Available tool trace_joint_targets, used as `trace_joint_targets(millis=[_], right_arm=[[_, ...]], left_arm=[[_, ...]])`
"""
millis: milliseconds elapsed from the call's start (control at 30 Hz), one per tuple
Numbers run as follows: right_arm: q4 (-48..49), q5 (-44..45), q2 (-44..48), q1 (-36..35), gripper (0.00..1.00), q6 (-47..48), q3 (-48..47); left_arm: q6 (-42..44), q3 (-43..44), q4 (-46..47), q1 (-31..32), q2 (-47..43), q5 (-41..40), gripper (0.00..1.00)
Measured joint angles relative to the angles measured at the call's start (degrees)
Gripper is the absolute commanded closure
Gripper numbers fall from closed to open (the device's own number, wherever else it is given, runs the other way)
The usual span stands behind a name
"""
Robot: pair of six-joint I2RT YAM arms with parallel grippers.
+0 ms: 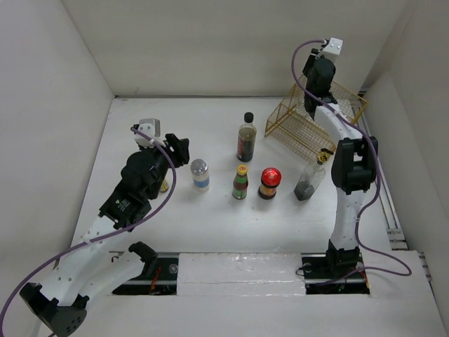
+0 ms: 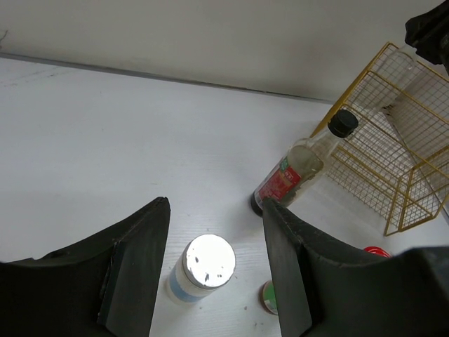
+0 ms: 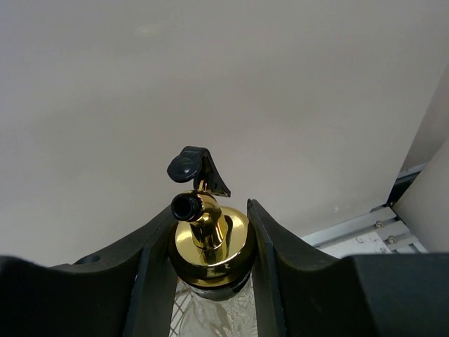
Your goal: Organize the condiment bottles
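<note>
My left gripper (image 1: pixel 183 152) is open and empty, just left of the blue-labelled silver-lidded jar (image 1: pixel 200 175). In the left wrist view the jar (image 2: pixel 203 264) stands below and between the open fingers (image 2: pixel 140 253), untouched. My right gripper (image 1: pixel 311 104) is shut on the clear gold-capped bottle (image 3: pixel 210 242), holding it upright over the gold wire basket (image 1: pixel 330 116). The dark black-capped bottle (image 1: pixel 246 137), the green yellow-capped bottle (image 1: pixel 240 183), the squat red-lidded jar (image 1: pixel 269 182) and another clear gold-capped bottle with dark contents stand on the table.
White walls close the table at the back and both sides. The basket (image 2: pixel 393 140) lies at the back right, next to the dark bottle (image 2: pixel 298 168). A small yellow-green thing (image 1: pixel 163 186) shows partly behind my left arm.
</note>
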State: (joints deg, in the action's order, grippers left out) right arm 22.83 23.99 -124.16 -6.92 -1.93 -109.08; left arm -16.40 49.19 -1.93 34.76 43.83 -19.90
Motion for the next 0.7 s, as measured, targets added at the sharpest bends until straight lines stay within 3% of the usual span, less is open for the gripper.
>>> trace_joint_targets(millis=[100, 267, 367, 500, 700], right_arm=[[2.0, 0.0, 0.9, 0.3, 0.77, -0.7, 2.3], [3.0, -0.2, 2.5, 0.9, 0.35, -2.1, 4.9], [2.6, -0.3, 3.2, 0.9, 0.23, -2.8, 5.0], [-0.6, -0.7, 5.4, 1.0, 0.14, -3.9, 4.3], [-7.6, -4.5, 12.5, 1.7, 0.10, -5.5, 2.3]], left_arm=[[0.0, 0.0, 0.0, 0.0, 0.0, 0.2, 0.49], [0.0, 0.0, 0.0, 0.0, 0.0, 0.5, 0.49], [0.0, 0.0, 0.0, 0.0, 0.0, 0.7, 0.49], [0.0, 0.0, 0.0, 0.0, -0.1, 1.3, 0.48], [-0.3, 0.0, 0.0, 0.0, -1.0, 2.0, 0.48]])
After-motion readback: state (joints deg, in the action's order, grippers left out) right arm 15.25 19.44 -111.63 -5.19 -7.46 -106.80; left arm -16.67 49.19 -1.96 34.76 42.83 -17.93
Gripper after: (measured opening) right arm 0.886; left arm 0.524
